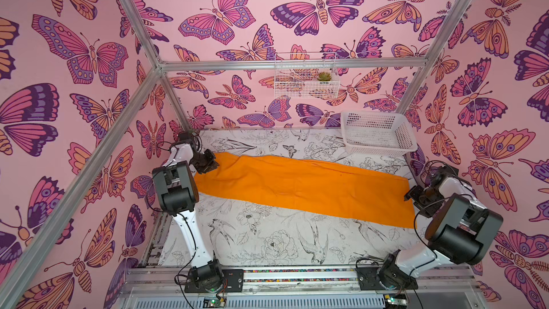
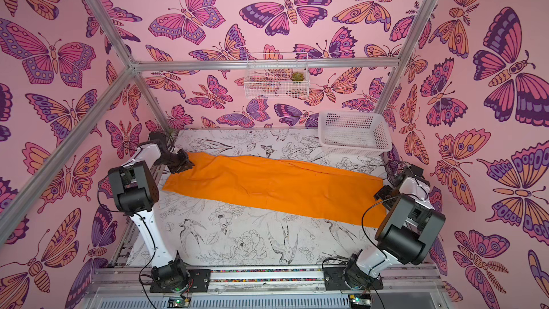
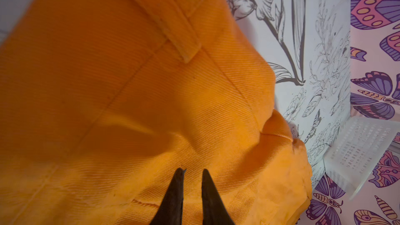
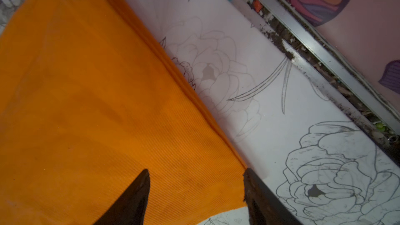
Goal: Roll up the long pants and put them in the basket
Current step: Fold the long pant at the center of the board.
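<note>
Looking at both top views: the long pants [image 1: 306,185], plain bright orange soft cloth, lie flat on the flower-and-bird printed desk [image 1: 267,239]. They look folded leg over leg into one long strip. No roll started yet, by my read.

Key geometry: the strip's long axis runs across the desk from the far left corner to the near right side, one end at each arm.
- Waist end sits at the left pincer [image 1: 208,163]. The left wrist view shows an orange belt loop [image 3: 179,29] just ahead of it.
- Hem end sits at the right pincer [image 1: 416,196], so the right arm is nearer that end.

Pincer state:
- Left pincer [image 3: 192,170]: jaws nearly together, thin gap, low over the waist cloth. Can't tell whether it is pinching fabric.
- Right pincer [image 4: 195,172]: jaws well apart, nothing held. One finger is over the cloth, the other at the hem corner's edge over bare desk.

Judgement: the roll has to travel along that long axis, hem toward waist or the reverse. The square short edge lies directly under the right pincer.

White perforated plastic basket [image 1: 377,135] stands at the far right corner, apart from the pants.
</note>
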{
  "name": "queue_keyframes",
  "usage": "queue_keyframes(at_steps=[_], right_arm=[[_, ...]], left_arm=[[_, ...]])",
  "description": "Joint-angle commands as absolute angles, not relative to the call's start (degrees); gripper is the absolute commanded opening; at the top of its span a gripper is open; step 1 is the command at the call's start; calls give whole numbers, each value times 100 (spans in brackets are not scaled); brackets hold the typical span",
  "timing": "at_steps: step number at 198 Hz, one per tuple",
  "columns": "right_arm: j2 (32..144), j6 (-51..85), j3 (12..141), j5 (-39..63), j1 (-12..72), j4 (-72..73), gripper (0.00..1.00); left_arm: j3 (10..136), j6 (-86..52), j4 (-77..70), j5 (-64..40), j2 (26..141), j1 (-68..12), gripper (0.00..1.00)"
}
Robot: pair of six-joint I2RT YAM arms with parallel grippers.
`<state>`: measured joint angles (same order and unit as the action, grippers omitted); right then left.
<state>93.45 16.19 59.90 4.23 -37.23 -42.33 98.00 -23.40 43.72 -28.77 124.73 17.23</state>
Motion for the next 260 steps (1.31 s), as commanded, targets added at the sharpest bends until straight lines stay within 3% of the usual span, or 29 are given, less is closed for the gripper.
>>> queue_keyframes(at_steps=[1, 93, 127, 142, 152, 210, 222, 233, 260], right_arm=[[9836, 1524, 6139, 316, -3762, -4214, 69], [10714, 1415, 6260, 840, -3517, -3728, 65], [10916, 1380, 6249, 822, -3091, -3684, 56], [10955, 1319, 6301, 621, -2937, -3753, 49], [10908, 1288, 6347, 444, -2887, -3842, 39], [11047, 1266, 6538, 429, -2780, -4086, 40], [11092, 1230, 6550, 422, -2750, -4118, 28], [11130, 1205, 6601, 449, -2750, -4145, 0], [10990, 1287, 6627, 290, -2751, -4239, 0]], left_arm=[[9679, -2259, 4508, -2959, 12406, 1746, 19], [9609, -2290, 4535, -2984, 12247, 1806, 19], [9529, -2276, 4534, -2953, 12186, 1836, 18], [9485, -2259, 4533, -2971, 12161, 1846, 18], [9447, -2250, 4533, -2961, 12129, 1859, 18], [9275, -2198, 4533, -2971, 11938, 1903, 18], [9239, -2197, 4535, -2965, 11892, 1917, 18], [9207, -2189, 4531, -2970, 11845, 1940, 18], [9134, -2188, 4533, -2984, 11759, 1963, 18]])
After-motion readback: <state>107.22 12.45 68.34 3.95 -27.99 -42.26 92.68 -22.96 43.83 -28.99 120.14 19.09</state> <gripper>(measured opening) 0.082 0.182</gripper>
